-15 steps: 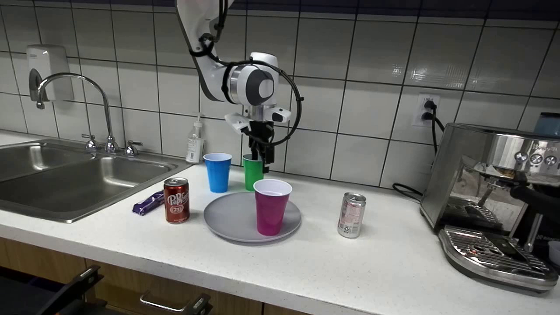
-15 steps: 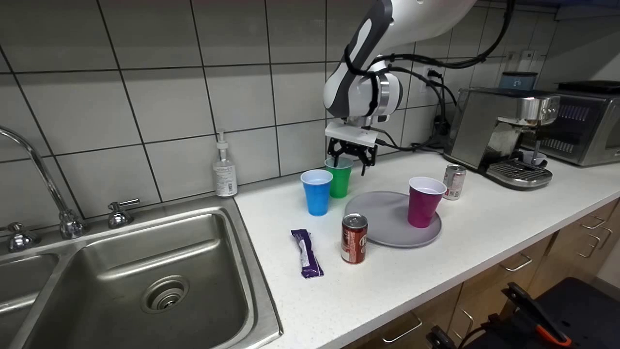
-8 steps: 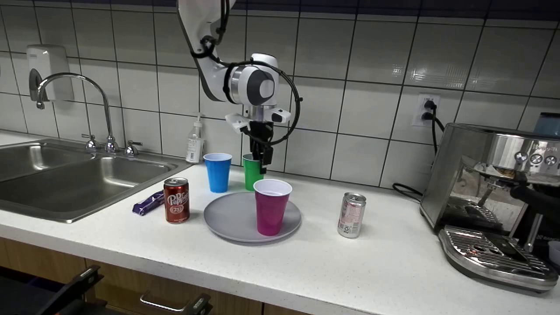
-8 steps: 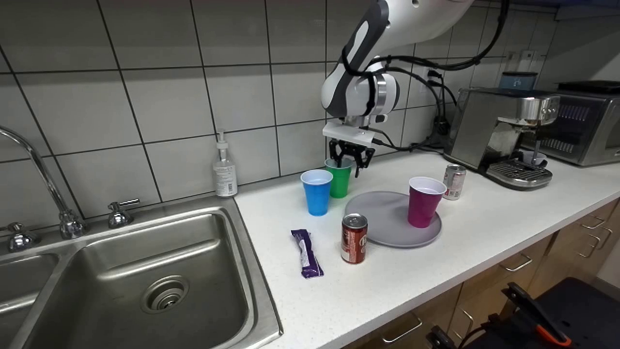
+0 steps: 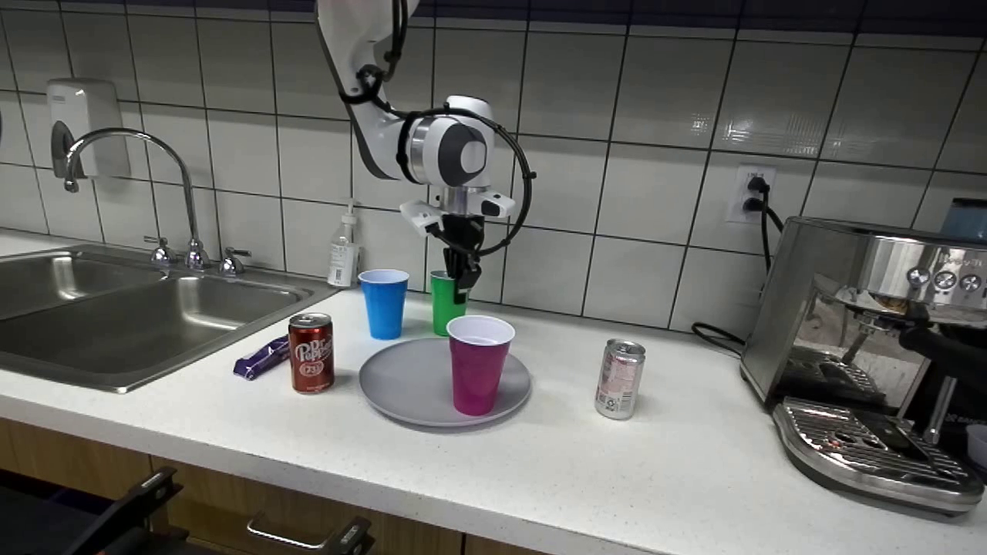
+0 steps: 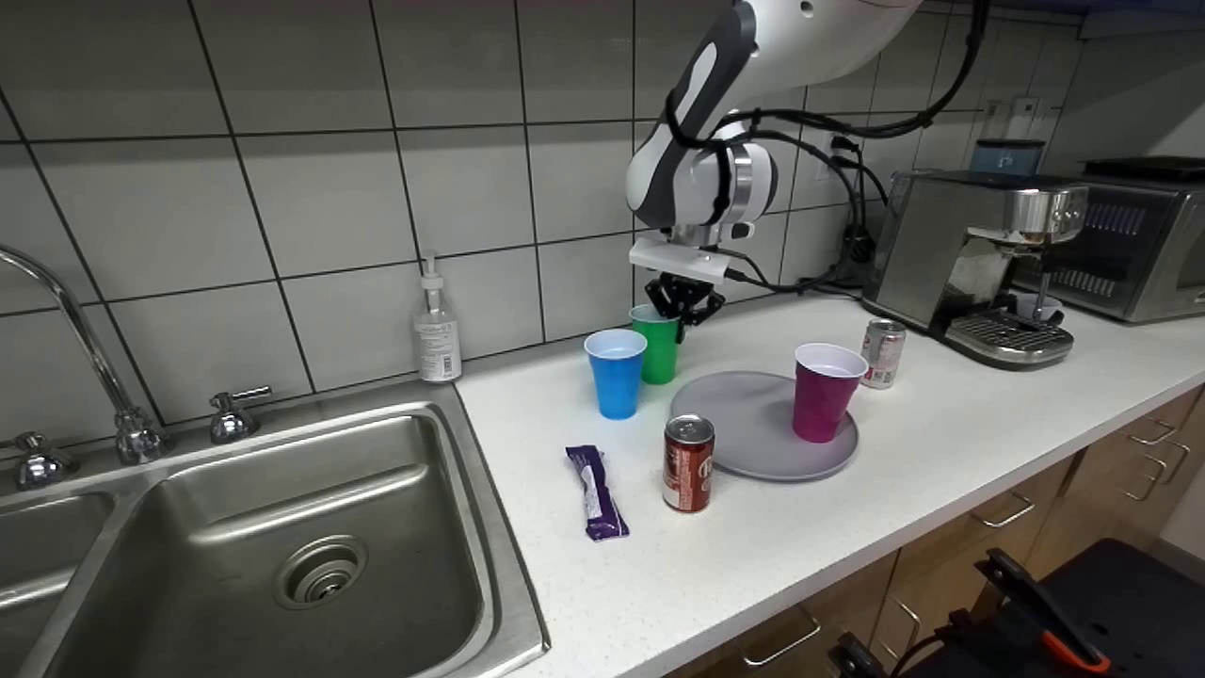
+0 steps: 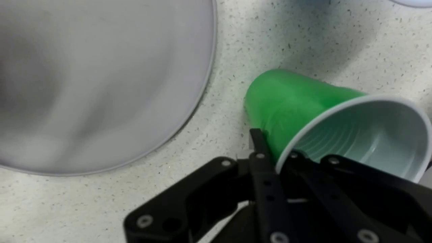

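My gripper (image 7: 274,148) is shut on the wall of the green cup (image 7: 287,101) at its rim. One of its fingers (image 7: 257,141) lies along the outside, while the other reaches into the pale interior and its tip is hidden there. Both exterior views have this green cup (image 6: 656,353) upright on the counter near the tiled wall, the gripper (image 5: 461,289) coming down on it from above. Beside it stands a blue cup (image 5: 384,308). A grey plate (image 7: 135,84) lies close by and carries a magenta cup (image 5: 480,378).
A red soda can (image 6: 688,466) and a purple-wrapped bar (image 6: 597,494) lie towards the sink (image 6: 311,527). On the opposite side are a silver can (image 5: 620,379) and a coffee machine (image 5: 871,347). A soap bottle (image 6: 437,330) stands by the tiled wall.
The gripper's fingers have come together on the green cup's wall. In both exterior views the cup has shifted very slightly; the arm has hardly moved.
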Motion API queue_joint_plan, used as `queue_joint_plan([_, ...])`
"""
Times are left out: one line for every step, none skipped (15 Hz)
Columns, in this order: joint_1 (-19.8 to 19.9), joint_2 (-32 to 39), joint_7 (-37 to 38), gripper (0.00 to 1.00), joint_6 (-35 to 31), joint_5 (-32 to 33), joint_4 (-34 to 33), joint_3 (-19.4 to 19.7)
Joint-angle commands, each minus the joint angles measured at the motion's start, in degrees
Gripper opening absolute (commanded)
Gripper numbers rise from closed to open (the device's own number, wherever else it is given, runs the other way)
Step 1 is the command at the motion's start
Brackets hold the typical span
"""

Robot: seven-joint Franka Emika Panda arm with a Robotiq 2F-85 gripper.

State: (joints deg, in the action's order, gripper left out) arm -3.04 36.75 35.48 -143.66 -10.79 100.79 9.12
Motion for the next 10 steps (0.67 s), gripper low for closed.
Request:
queue_joint_plan([0.68,-0.61,0.23,0.00,1.92,0.47,-0.92,-0.11])
queue_joint_plan([0.91,-1.03,-0.20,0.00,1.79,0.39,-0.60,-0.21])
queue_joint_plan([0.95,-1.35,-0.31,0.00,1.48,0.46,-0.26,-0.14])
queue_joint_plan([1.15,-1.82,-0.60,0.00,1.39,0.31,0.15,-0.22])
queue_joint_plan([1.39,-2.19,-0.80,0.00,1.37,0.12,0.38,-0.32])
queue_joint_plan([1.64,-2.55,-1.03,0.00,1.30,-0.07,0.54,-0.46])
queue_joint_plan([1.87,-2.91,-1.29,0.00,1.27,-0.16,0.65,-0.56])
queue_joint_plan([2.39,-3.42,-1.94,0.00,1.72,-0.59,0.65,-0.98])
queue_joint_plan([2.71,-3.84,-2.38,0.00,1.83,-0.83,0.74,-1.18])
queue_joint_plan([3.05,-4.48,-2.95,0.00,2.05,-1.04,1.01,-1.41])
